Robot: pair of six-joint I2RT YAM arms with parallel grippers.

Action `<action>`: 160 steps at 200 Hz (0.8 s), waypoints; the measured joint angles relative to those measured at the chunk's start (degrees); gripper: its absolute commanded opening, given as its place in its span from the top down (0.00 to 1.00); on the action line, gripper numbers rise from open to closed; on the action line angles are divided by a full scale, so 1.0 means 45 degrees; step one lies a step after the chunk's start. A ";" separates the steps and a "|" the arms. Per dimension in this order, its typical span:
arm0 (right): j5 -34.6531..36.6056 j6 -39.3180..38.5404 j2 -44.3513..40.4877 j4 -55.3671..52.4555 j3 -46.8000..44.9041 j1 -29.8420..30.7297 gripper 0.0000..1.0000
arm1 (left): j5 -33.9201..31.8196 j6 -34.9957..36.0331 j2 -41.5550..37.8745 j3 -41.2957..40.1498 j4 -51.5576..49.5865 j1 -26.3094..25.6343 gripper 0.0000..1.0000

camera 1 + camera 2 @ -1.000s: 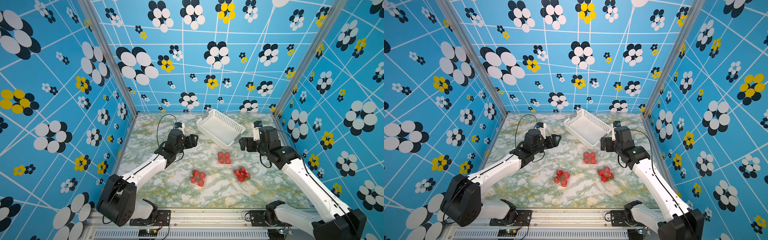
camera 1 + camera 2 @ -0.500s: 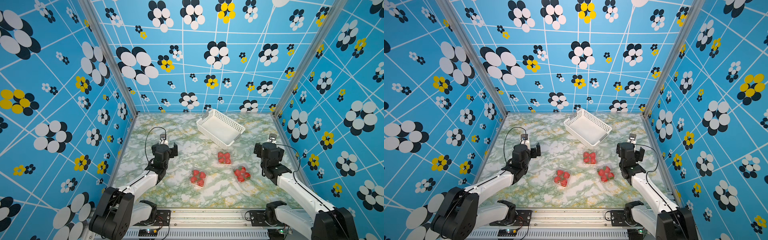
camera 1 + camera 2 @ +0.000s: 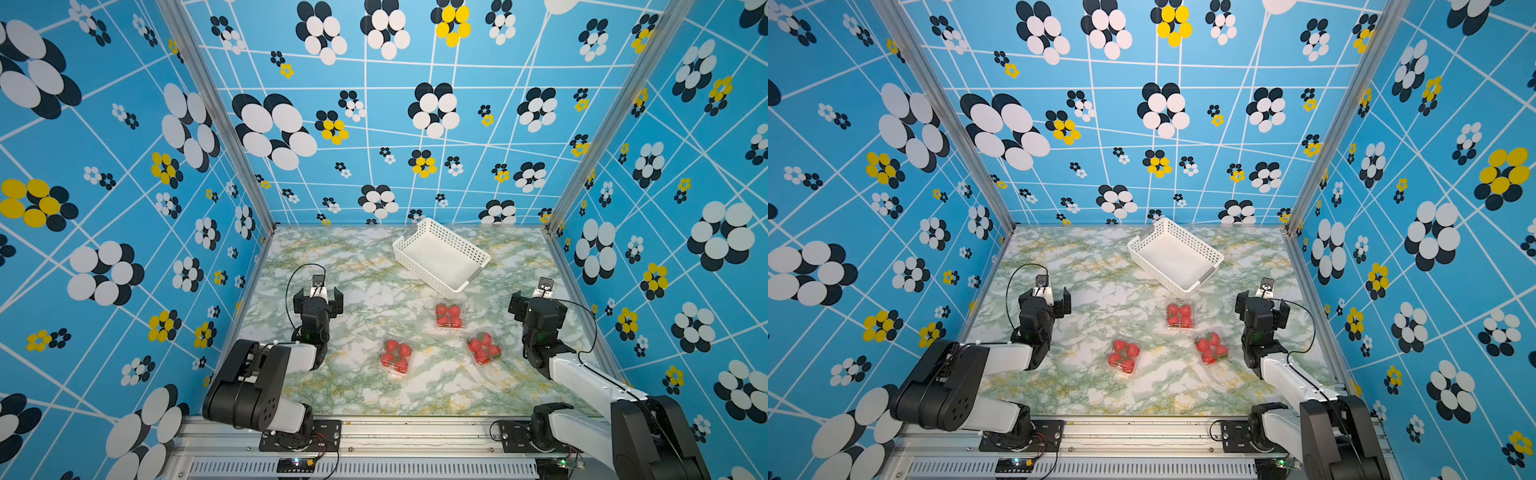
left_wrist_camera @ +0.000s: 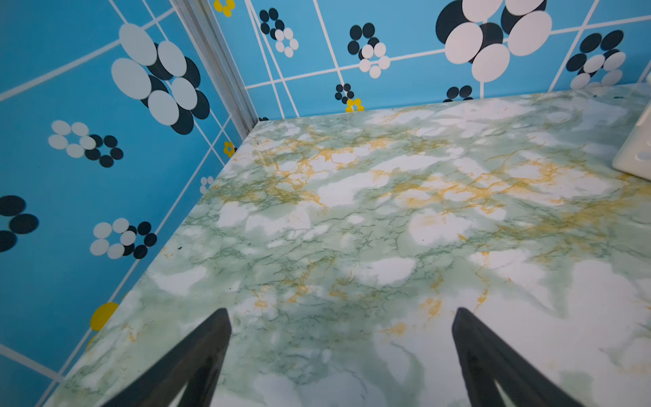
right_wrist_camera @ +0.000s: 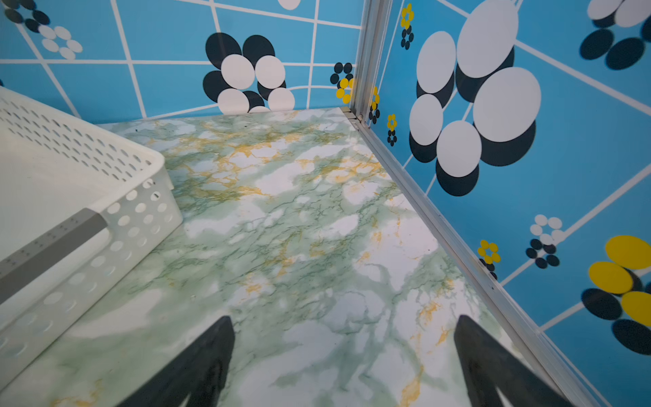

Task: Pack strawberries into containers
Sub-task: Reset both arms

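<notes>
On marbled worktop point(image 3: 374, 399), glossy red strawberries point(image 3: 449, 316) fill clear plastic containers point(image 3: 449, 328); seemingly finished, left gripper point(image 3: 318, 300) and right gripper point(image 3: 534, 305) park open, nine and three o'clock.

The desk point(image 3: 374, 395) looks like smooth marble, green and white with gold lines, and it shines a little. The basket point(image 3: 455, 242) is white plastic full of small holes, with a dull grey strip point(image 5: 53, 246) on its edge. The containers point(image 3: 449, 327) are clear plastic. The strawberries point(image 3: 397, 353) are red and glossy. The walls point(image 4: 70, 218) are smooth blue printed sheets. The corner posts point(image 5: 364, 60) are silver metal. The left end effector point(image 4: 340, 312) and the right end effector point(image 5: 343, 319) have dull black fingers.
</notes>
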 measured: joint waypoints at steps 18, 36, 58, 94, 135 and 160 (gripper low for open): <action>-0.0262 0.0015 0.0792 0.1175 -0.0262 -0.0287 0.01 | 0.0311 -0.0175 0.0155 -0.0461 0.0923 0.0345 0.01; -0.0583 0.0097 0.1919 0.2589 -0.0525 -0.0330 0.01 | 0.0578 -0.0233 0.0801 -0.0670 0.1928 0.0593 0.00; -0.1171 0.0068 0.3322 0.3949 -0.0656 -0.0330 0.01 | 0.0777 -0.0233 0.1069 -0.0685 0.2268 0.0583 0.01; -0.1817 -0.0160 0.4609 0.5042 -0.0559 -0.0330 0.01 | 0.0743 -0.0233 0.1064 -0.0661 0.2501 0.0544 0.01; -0.1719 -0.0165 0.4605 0.4517 0.0379 -0.0330 0.01 | 0.0729 -0.0238 0.1064 -0.0423 0.2263 0.0525 0.00; -0.1719 -0.0146 0.4605 0.4376 0.0670 -0.0330 0.01 | 0.0729 -0.0238 0.1064 -0.0321 0.2064 0.0525 0.00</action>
